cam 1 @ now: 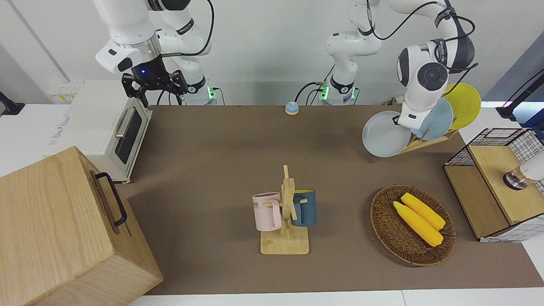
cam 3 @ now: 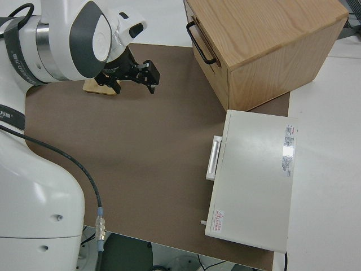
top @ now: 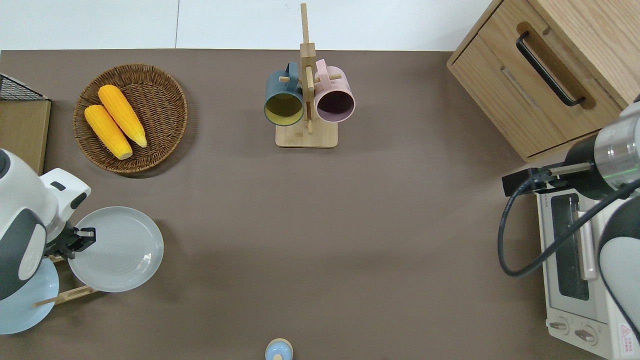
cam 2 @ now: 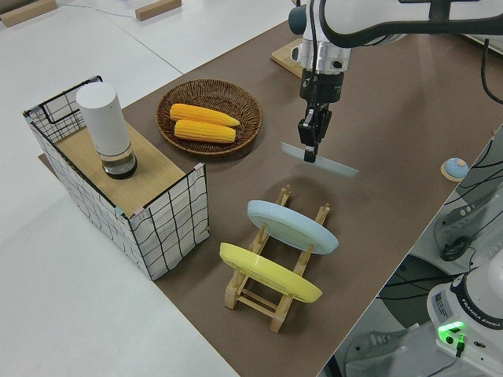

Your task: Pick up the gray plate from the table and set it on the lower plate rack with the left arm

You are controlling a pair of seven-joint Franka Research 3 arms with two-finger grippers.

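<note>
jaws clamped on the plate's rim, the left gripper holds the gray plate in the air, tilted, just off the rack's free end, the end nearer the table's middle. the rim grip leaves the plate's body free to tip into a slot; a blue plate and a yellow plate fill the others. the right arm is parked, fingers spread.
</note>
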